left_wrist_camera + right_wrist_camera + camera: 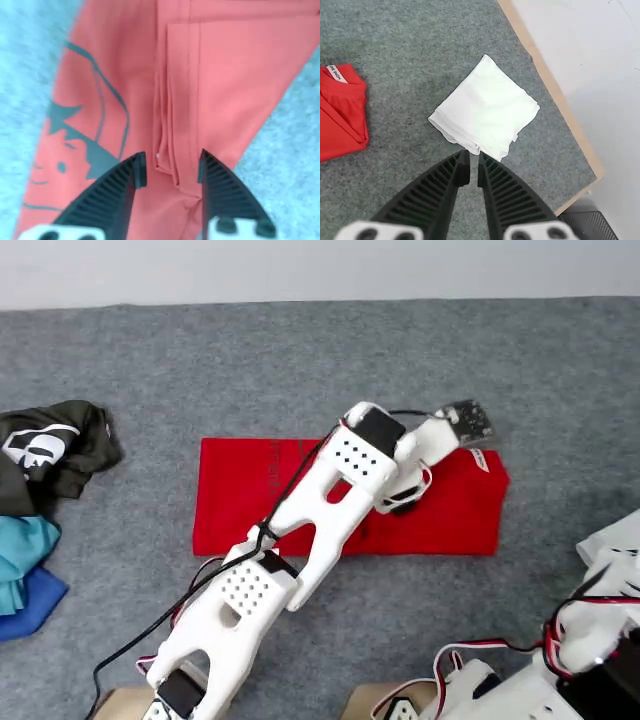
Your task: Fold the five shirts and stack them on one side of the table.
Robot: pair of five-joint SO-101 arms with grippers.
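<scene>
Left gripper: jaws parted, grasping nothing, set low over the red shirt and straddling a raised ridge of layered folds that runs up between the two fingers. Red shirt: lies flat mid-table on the grey mat as a long rectangle, sleeves tucked in, printed side partly up; judged half folded, with a crosswise fold yet to come. Right gripper: fingers drawn nearly together with only a slit between them, nothing held, hanging over bare mat just short of the nearest corner of the white shirt. White shirt: a compact folded square near the table's right edge, well apart from the red one; judged finished and the start of the stack. Remaining stock: dark shirt, teal shirt and blue shirt, heaped unfolded at the far left edge. Tally, as a judgement: one done, one in hand, three untouched.
</scene>
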